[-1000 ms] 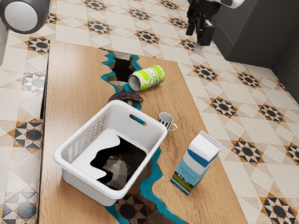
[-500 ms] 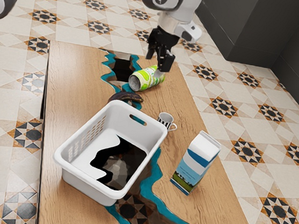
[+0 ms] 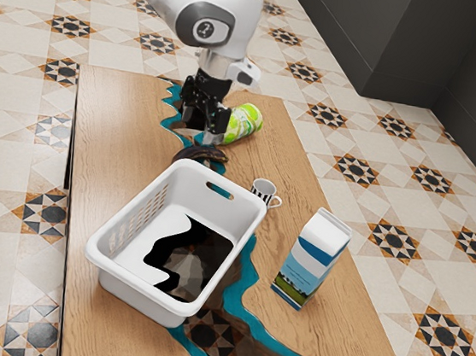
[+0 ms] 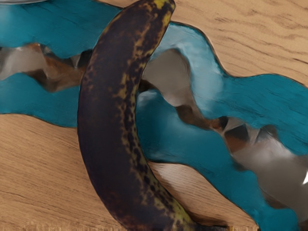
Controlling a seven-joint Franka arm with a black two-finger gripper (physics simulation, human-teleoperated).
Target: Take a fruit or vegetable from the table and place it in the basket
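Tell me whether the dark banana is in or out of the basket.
Out. The banana lies on the table, across its teal-edged strip, just beyond one end of the basket.

Banana: a single curved fruit, its skin dark purplish-brown—nearly black along one flank—with yellow-green flecks along the inner curve and at the ends. It lies on its side on the bench, across the teal-edged inlay, near the slotted end of the basket. Basket: white, rectangular, open-topped, with rounded corners and a perforated long wall—upright on the bench, a dark irregular patch showing within its white floor.
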